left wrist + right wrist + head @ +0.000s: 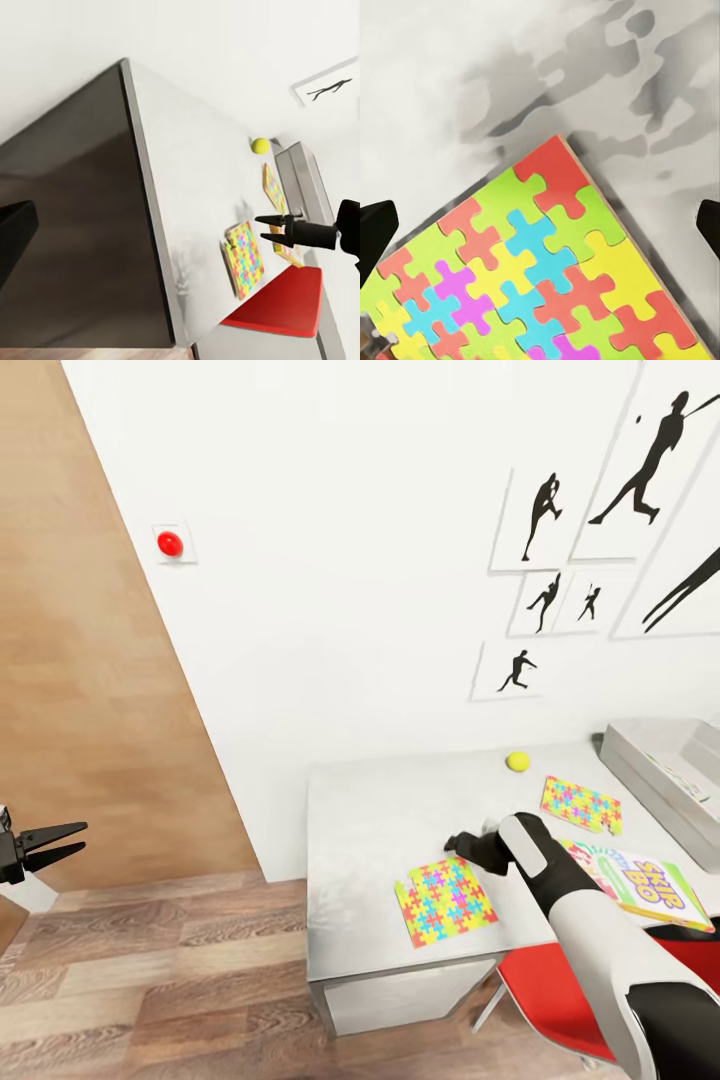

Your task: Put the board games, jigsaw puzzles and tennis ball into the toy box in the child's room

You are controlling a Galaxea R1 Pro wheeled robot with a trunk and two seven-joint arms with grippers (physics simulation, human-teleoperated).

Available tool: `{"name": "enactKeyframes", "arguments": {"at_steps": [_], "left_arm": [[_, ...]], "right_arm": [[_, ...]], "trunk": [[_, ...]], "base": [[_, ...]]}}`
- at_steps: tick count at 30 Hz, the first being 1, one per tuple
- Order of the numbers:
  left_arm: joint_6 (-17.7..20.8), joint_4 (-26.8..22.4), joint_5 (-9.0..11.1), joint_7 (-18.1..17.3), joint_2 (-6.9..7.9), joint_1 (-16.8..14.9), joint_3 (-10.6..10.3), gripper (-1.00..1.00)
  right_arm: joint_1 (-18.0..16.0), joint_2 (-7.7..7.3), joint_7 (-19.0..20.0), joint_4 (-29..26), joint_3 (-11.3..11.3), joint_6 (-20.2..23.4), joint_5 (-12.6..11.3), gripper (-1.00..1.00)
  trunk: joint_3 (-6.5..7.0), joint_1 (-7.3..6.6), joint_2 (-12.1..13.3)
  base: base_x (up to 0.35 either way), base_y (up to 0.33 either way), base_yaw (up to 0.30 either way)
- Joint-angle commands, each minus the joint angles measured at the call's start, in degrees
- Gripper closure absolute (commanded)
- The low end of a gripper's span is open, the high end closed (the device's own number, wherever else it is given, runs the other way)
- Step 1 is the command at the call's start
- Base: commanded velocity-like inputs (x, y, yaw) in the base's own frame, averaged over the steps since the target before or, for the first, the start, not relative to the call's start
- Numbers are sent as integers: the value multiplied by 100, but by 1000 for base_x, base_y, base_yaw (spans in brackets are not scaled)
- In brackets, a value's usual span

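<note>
Head view showed my right gripper (462, 847) spread open and empty just above the near jigsaw puzzle (445, 900) on the table (370, 820). So thin a slab could slide from my fingers toward the edge beneath me, I judged.

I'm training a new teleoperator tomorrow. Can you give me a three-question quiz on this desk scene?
1. True or false: the ball is already inside the toy box.
2. How many puzzles lie on the table?
3. Which claw hangs over the table? A) left claw B) right claw

Key
1. False: it sits on the table, apart from the box.
2. Two: the near puzzle and the far puzzle.
3. B: it is open beside the near puzzle; the left one is open over the floor.
</note>
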Motion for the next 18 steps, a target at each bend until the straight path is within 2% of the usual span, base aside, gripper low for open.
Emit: {"name": "enactKeyframes", "arguments": {"at_steps": [1, 7, 13, 18], "left_arm": [[61, -3, -43, -41, -1, -5, 9, -100], [61, -3, -43, -41, -1, -9, 6, -100], [61, -3, -43, -41, -1, -8, 8, -100], [59, -3, -43, -41, -1, -3, 7, -100]], "right_arm": [[10, -9, -51, 5, 39, 9, -56, -100], [183, -22, -51, 30, 44, 7, -40, -100], [349, -163, -50, 38, 70, -4, -43, -100], [374, -189, -47, 39, 335, -13, -36, -100]], "trunk": [[-9, 3, -11], [-5, 3, -11], [-4, 3, -11], [-4, 3, -11]], "base": [[0, 0, 0], [0, 0, 0], [0, 0, 0], [0, 0, 0]]}}
